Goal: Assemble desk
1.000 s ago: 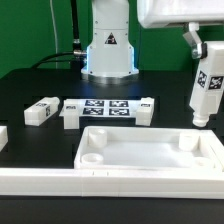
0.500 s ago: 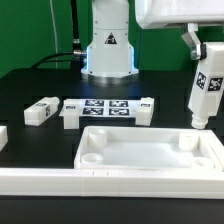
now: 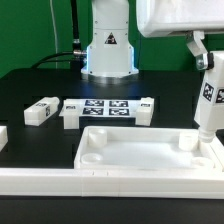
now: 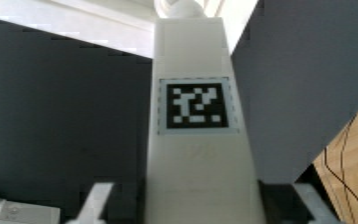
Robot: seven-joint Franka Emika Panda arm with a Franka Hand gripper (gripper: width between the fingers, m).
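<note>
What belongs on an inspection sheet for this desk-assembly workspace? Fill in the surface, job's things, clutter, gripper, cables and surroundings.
Surface: black table, white rail along its front.
Job's things: desk top lying in front; three loose legs behind it; held leg upright over the top's corner at the exterior view's right.
Clutter: marker board only.
Gripper: gripper shut on the held leg.
Cables: black cable behind the table.
Surroundings: robot base, green backdrop.

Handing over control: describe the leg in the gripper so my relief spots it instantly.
Find the wide white desk top in front, then its far corner on the exterior view's right. There the gripper holds a tagged desk leg upright; the loose legs beside the marker board lie flat.
</note>
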